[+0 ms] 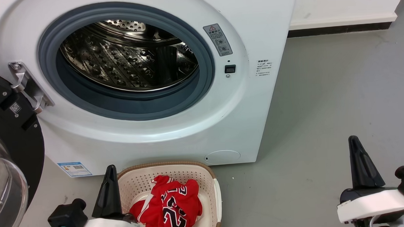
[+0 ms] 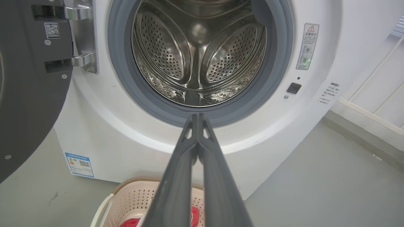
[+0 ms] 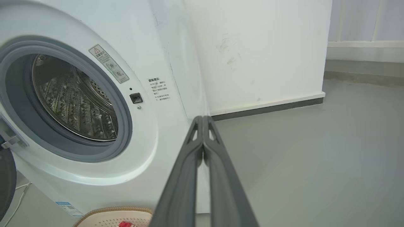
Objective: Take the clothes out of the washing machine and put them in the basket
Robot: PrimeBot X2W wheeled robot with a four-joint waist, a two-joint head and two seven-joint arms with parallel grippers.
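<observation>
The clothes (image 1: 168, 207) lie in the basket (image 1: 177, 172), just right of my left gripper (image 1: 111, 169). Both arms rest low, fingers level; it and my right gripper (image 1: 354, 141) are clenched empty, facing the washing machine (image 1: 249, 101).

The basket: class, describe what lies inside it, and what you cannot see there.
Inside the basket lie crumpled red clothes, a numbered jersey uppermost. Anything beneath it is covered; the left gripper hides the basket's left edge.
</observation>
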